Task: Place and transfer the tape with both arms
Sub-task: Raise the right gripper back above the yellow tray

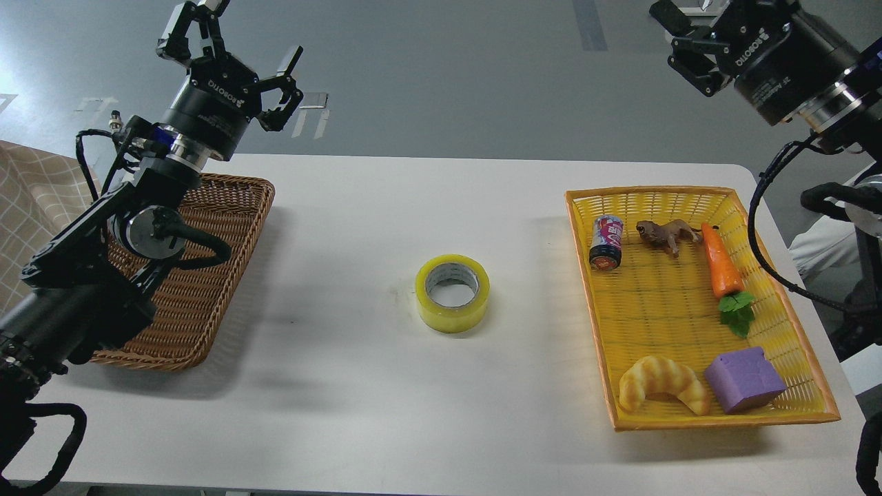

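Translucent yellow tape (pixel 452 293) with a grey core sits on a white table (pixel 386 207), flanked by a brown woven basket (pixel 200 289) and a yellow tray (pixel 689 303) holding an orange carrot (pixel 722 260) and purple block (pixel 744 379).

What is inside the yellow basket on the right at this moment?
The yellow basket holds a small can, a brown animal figure, a carrot, a croissant and a purple block. Nothing there looks covered.

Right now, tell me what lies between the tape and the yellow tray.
Nothing: the head view shows only bare white table between the tape and the yellow tray.
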Controlling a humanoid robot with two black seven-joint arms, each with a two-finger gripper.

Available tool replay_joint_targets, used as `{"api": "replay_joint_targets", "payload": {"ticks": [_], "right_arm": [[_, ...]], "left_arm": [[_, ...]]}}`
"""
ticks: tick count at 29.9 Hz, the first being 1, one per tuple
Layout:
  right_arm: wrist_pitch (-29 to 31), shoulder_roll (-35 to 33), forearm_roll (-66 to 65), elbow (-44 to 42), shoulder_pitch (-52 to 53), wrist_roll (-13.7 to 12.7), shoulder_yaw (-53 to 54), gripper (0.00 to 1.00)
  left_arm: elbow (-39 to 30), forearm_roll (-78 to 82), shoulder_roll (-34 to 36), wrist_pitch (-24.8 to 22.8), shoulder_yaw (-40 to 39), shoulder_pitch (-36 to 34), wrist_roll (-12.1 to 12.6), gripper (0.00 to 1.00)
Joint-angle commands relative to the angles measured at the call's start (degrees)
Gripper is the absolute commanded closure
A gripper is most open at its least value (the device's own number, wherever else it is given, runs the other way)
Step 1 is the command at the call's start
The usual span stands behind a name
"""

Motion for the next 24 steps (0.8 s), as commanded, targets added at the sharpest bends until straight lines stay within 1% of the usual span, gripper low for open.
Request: {"api": "replay_joint_targets", "payload": {"ticks": [1, 4, 8, 10, 13, 14, 16, 24], "right_arm": [[0.0, 1.9, 9.5, -3.4, 0.1, -0.6, 0.4, 0.01], [0.0, 2.7, 16.8, -6.9, 0.5, -1.6, 0.4, 0.01], [0.0, 4.1, 22.9, -9.2, 0.6, -2.2, 0.3, 0.00], [0.0, 6.1, 26.0, -10.6, 0.1, -3.9, 0.4, 0.00], [0.0, 7.0, 27.9, -10.9, -0.8, -5.8, 0.1, 0.00], [0.0, 7.4, 28.0, -10.6, -1.2, -6.1, 0.0, 0.00], [0.0, 9.0, 28.1, -10.6, -2.3, -6.2, 0.4, 0.00], [0.0, 9.3, 28.2, -10.7, -3.2, -5.6, 0.6, 0.00]], "left_arm": [[-0.2, 0.1, 0.3, 0.0, 0.0, -0.1, 0.0, 0.02], [-0.2, 0.1, 0.4, 0.0, 0.0, -0.1, 0.0, 0.02], [-0.2, 0.2, 0.6, 0.0, 0.3, -0.3, 0.3, 0.02], [-0.3, 0.3, 0.7, 0.0, 0.3, -0.5, 0.4, 0.02], [-0.2, 0.3, 0.7, 0.0, 0.4, -0.5, 0.4, 0.02], [-0.2, 0.3, 0.7, 0.0, 0.3, -0.5, 0.4, 0.02], [-0.2, 0.3, 0.8, 0.0, 0.3, -0.2, 0.3, 0.02], [-0.3, 0.5, 0.5, 0.0, 1.0, 0.0, -0.1, 0.02]]}}
